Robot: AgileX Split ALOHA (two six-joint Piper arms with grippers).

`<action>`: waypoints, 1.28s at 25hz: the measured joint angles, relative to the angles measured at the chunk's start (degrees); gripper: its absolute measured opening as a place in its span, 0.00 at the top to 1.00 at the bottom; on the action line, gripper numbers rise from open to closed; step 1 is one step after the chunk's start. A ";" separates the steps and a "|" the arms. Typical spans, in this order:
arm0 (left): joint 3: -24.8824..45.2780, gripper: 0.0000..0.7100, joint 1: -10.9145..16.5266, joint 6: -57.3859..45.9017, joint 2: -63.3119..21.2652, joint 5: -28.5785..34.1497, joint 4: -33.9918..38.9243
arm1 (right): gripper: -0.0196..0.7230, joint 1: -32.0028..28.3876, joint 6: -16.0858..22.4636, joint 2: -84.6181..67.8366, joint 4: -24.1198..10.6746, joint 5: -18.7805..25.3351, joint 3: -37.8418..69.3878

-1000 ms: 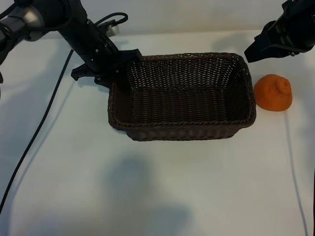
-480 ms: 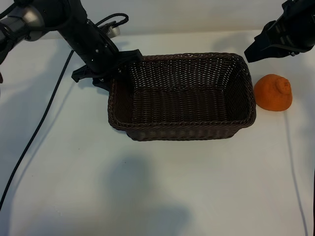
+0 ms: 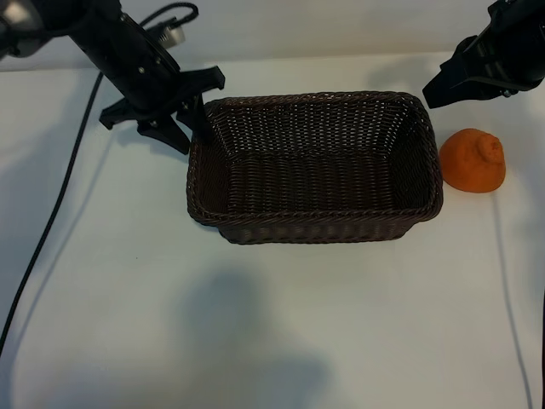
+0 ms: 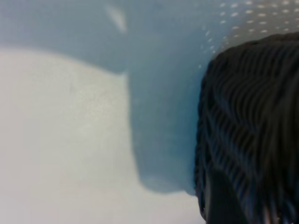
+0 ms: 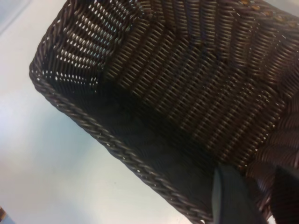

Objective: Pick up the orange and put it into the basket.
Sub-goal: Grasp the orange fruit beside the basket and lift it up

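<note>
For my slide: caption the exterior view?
Orange on table right of empty basket; left gripper open at its left corner, right gripper above.

The basket is big and dark brown. It is made of woven wicker. It has a long box shape with round corners, a braided rim and sides that slope in toward the flat bottom. It sits upright on the white table, a little toward the far side, with its long sides running left to right. Nothing is inside it.

The orange is small, round and bright orange. Its skin looks bumpy, and a knobby stem nub sticks up on top. It lies on the table just beside the right end of the basket, outside it. It is much smaller than the basket.
</note>
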 joint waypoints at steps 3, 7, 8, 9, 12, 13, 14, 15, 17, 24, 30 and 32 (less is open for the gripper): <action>0.00 0.44 0.23 0.06 -1.72 0.00 0.06 | 0.65 0.00 0.00 0.00 0.00 0.00 0.00; 0.00 0.44 0.34 0.63 -4.97 0.00 0.18 | 0.65 0.00 0.00 0.00 0.00 0.00 0.00; 0.00 0.44 0.34 0.76 -5.87 0.00 0.30 | 0.65 0.00 0.00 0.00 0.00 0.00 0.00; 0.00 0.44 0.34 0.76 -6.75 0.00 0.46 | 0.65 0.00 0.00 0.00 0.00 0.00 0.00; 0.00 0.44 0.34 1.03 -9.18 0.00 1.02 | 0.65 0.00 0.00 0.00 0.00 0.00 0.00; 0.00 0.44 0.34 1.23 -9.97 0.00 1.13 | 0.65 0.00 0.00 0.00 0.00 0.00 0.00; 0.00 0.44 0.34 1.45 -10.58 0.00 1.19 | 0.65 0.00 0.00 0.00 0.00 0.00 0.00; 0.00 0.44 0.34 1.68 -11.23 0.00 1.19 | 0.65 0.00 0.00 0.00 0.00 0.00 0.00; 0.00 0.44 0.34 2.33 -12.34 0.00 1.19 | 0.65 0.00 0.00 0.00 0.00 0.00 0.00; 1.92 0.44 0.34 4.72 -16.17 0.00 1.14 | 0.65 0.00 0.00 0.00 0.00 0.00 0.00; 9.73 0.44 0.34 8.82 -18.03 0.00 1.06 | 0.65 0.00 0.00 0.00 0.00 -0.40 0.00; 11.28 0.44 0.34 10.65 -18.03 0.00 0.18 | 0.65 0.00 0.00 0.00 0.00 -0.59 0.00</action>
